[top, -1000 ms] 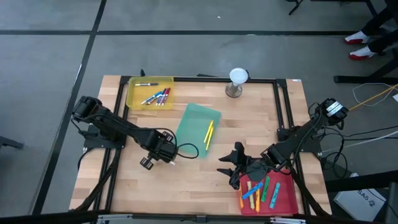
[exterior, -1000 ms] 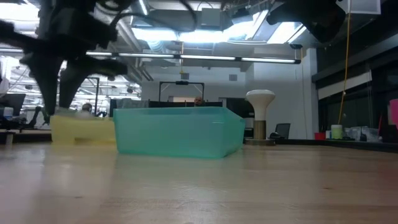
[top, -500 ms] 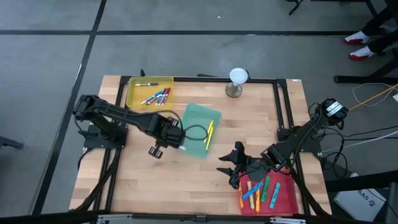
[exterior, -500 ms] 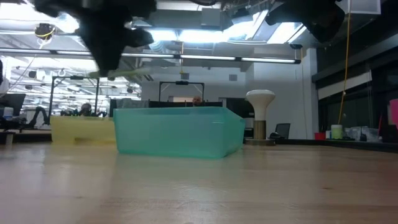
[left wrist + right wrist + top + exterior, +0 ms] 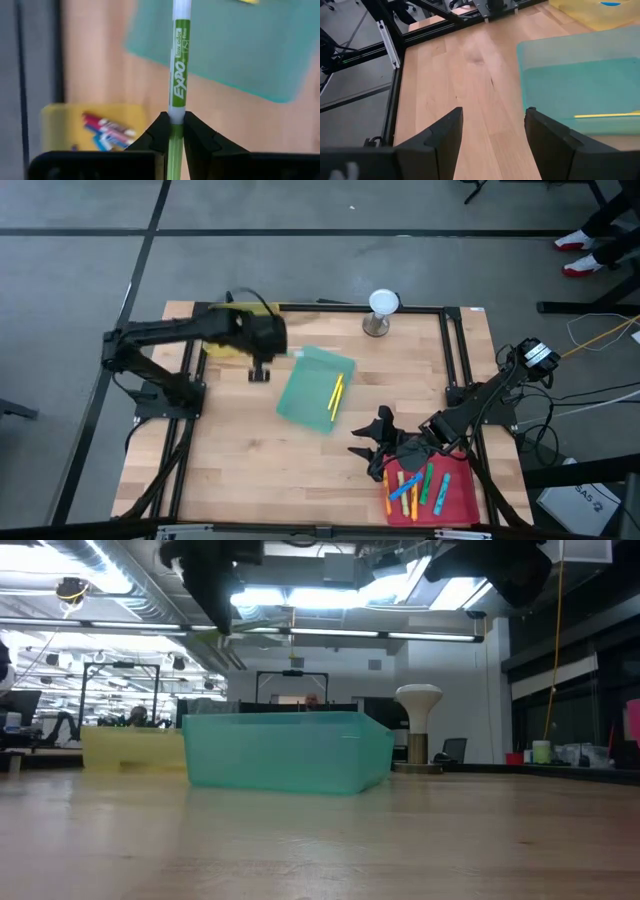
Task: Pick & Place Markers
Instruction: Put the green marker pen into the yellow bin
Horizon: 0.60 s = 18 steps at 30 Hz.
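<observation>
**Between the left tool's fingers: a green marker, held above the table beside the yellow tray**

Between its two dark fingers (image 5: 161, 131), the left tool (image 5: 174, 131) pinches a green marker (image 5: 179, 65), whose white-and-green barrel sticks straight out ahead. Below and just beside this tool sits the yellow tray (image 5: 65, 117), with several red and blue markers (image 5: 107, 131) lying in it. Out past the marker's tip lies the teal tray (image 5: 316, 387), holding two yellow markers (image 5: 336, 393). Farther across the tabletop (image 5: 300, 470), well apart from the left tool, the right tool (image 5: 371, 442) waits with its fingers spread and nothing between them. Just beside it is the red tray (image 5: 458, 498), carrying a cluster of orange, green and blue markers (image 5: 420, 485).
</observation>
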Each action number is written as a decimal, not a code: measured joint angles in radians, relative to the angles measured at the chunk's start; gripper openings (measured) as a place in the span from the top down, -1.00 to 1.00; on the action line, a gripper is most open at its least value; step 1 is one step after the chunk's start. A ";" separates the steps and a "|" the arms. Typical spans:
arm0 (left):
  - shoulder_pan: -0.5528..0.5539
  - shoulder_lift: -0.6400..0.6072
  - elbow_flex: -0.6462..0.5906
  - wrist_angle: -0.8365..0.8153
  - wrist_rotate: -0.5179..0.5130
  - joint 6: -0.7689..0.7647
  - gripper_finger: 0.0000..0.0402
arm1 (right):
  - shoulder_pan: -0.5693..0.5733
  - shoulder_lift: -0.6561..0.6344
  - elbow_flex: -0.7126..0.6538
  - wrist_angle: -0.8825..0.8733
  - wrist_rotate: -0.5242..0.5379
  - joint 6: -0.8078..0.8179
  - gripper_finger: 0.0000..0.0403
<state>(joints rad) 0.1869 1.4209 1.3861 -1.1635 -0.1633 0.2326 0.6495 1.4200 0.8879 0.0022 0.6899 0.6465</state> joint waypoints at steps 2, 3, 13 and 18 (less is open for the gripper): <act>0.084 -0.035 0.000 0.010 0.000 -0.001 0.86 | -0.001 0.000 0.000 0.000 0.000 0.000 -0.04; 0.126 -0.053 0.000 0.016 -0.001 -0.002 0.86 | -0.003 0.000 0.000 0.000 0.000 0.000 -0.04; 0.504 -0.100 0.000 0.087 0.048 -0.125 0.86 | -0.020 0.000 0.000 0.001 -0.001 0.019 -0.04; 0.631 -0.064 -0.004 0.096 0.054 -0.268 0.86 | -0.026 0.000 0.000 0.001 -0.001 0.038 -0.04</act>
<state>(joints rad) 0.8177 1.3567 1.3826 -1.0676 -0.1096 -0.0350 0.6231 1.4200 0.8879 0.0029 0.6891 0.6842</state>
